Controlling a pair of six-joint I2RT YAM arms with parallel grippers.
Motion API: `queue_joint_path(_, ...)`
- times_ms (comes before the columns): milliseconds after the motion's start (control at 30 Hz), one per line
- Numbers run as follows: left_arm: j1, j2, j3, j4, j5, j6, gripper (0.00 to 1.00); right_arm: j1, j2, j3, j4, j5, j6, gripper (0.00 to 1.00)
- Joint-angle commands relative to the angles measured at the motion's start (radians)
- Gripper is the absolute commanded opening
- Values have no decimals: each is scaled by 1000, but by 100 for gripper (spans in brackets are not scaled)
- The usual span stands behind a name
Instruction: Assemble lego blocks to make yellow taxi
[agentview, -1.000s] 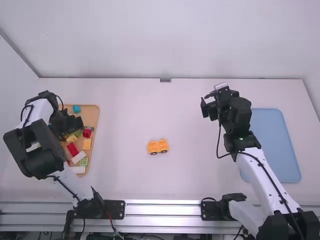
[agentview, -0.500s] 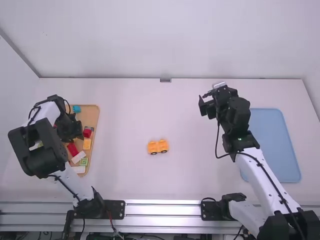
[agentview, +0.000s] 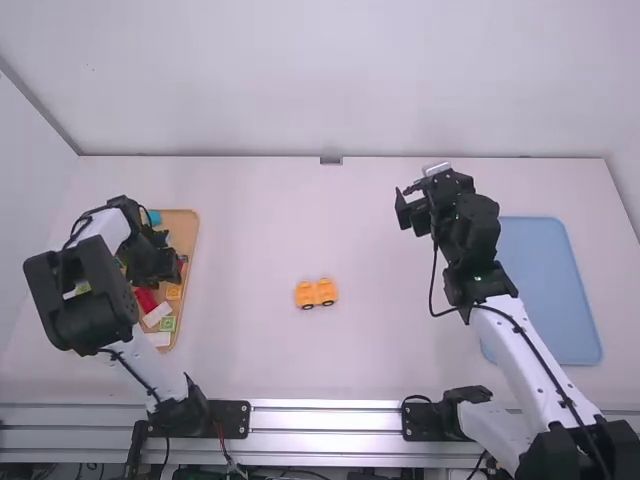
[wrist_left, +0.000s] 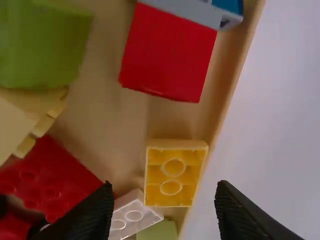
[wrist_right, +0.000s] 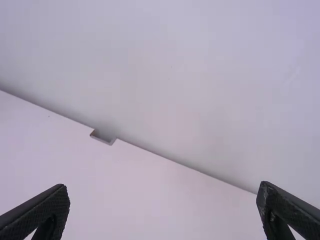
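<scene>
Black left claw (agentview: 172, 262) above tan tray (agentview: 183, 224), round-studded yellow block (wrist_left: 174, 175)

The left arm (agentview: 85, 290) hides part of the tray (agentview: 184, 226) in the high view; the left wrist view's edges cut off the green block (wrist_left: 45, 47) and blue block (wrist_left: 231, 6). A dark piece (wrist_left: 3, 206) is too blurred to name.

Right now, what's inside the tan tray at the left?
The tan tray holds a yellow block, a white block, red blocks, a green block and a blue block, among others. From above, the left arm covers part; anything hidden there can't be told.
</scene>
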Motion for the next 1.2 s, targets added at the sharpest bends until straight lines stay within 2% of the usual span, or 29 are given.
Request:
queue_joint_path(0,-5,-27,-33,3,-13,23,56,2,6,41,11,5,2,99)
queue_joint_path(167,-3,-27,-44,11,-18,24,57,5,6,41,21,5,2,99)
queue_joint_path(367,-5,-27,-54,35,-45,23,51,6,6,41,17,5,3,99)
queue_joint_path(767,-1,-27,-88,81,-70,32,52,23,6,41,23,8,2,98)
queue_joint_path(900,0,-27,-89,77,-71,31,49,23,6,41,23,8,1,99)
queue_joint_path(1167,3,-27,-141,136,-95,46,59,23,6,41,29,8,2,99)
